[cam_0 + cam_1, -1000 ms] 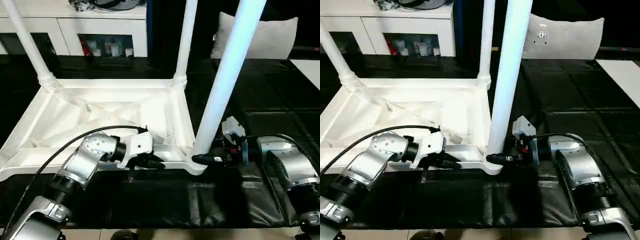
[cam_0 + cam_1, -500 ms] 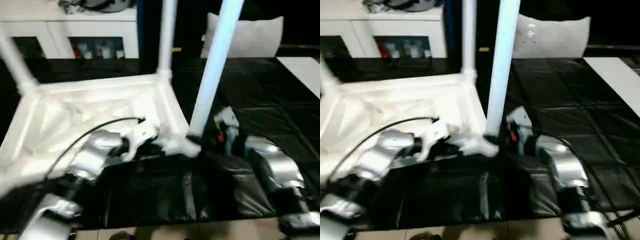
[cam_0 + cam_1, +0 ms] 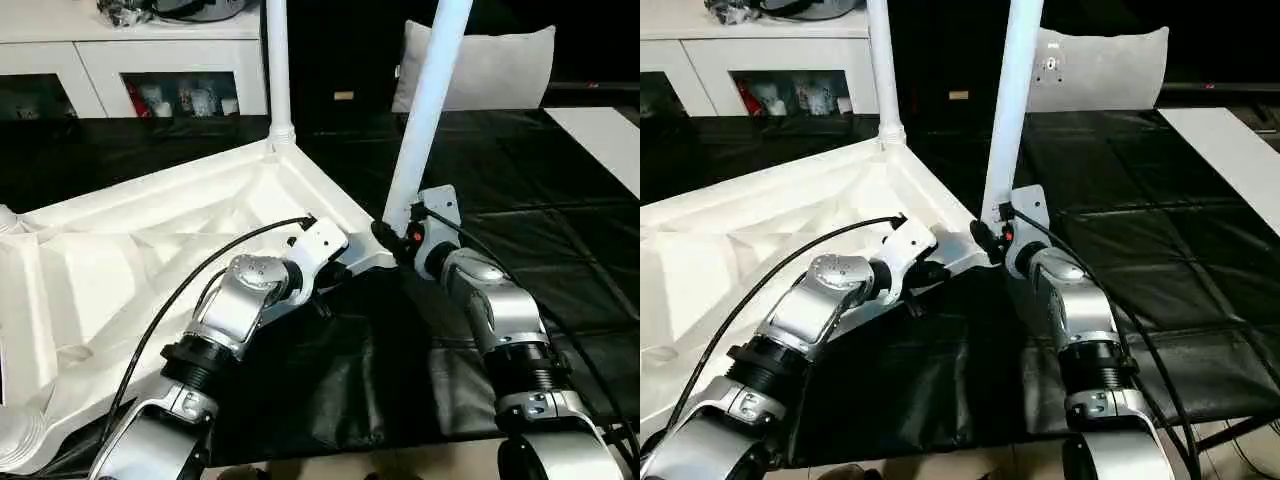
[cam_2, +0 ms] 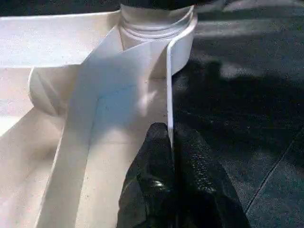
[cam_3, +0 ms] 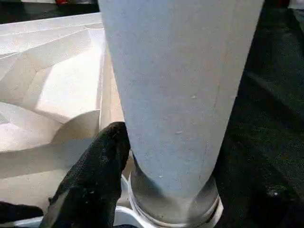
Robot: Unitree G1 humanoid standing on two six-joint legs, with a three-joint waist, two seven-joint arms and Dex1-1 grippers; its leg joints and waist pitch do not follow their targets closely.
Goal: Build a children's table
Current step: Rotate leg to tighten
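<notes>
On the black mat, near centre: children's table (image 3: 150, 250), upside down, ribbed underside up.
Near right corner: leg (image 3: 425, 110) upright in its socket (image 4: 156, 23); another leg (image 3: 277, 70) at the far corner.
Left end effector (image 4: 172, 156): clenched on the thin rim wall just left of that socket.
Right end effector (image 3: 392, 240): at the leg's base, one finger (image 5: 95, 166) touching; grip cannot be told.
Step advice: hold the rim steady, press the leg straight down, avoid tilting.

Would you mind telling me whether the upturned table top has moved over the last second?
Yes. The table top has swung round on the black mat: its near edge, earlier square to the mat's seams, now runs diagonally.
</notes>
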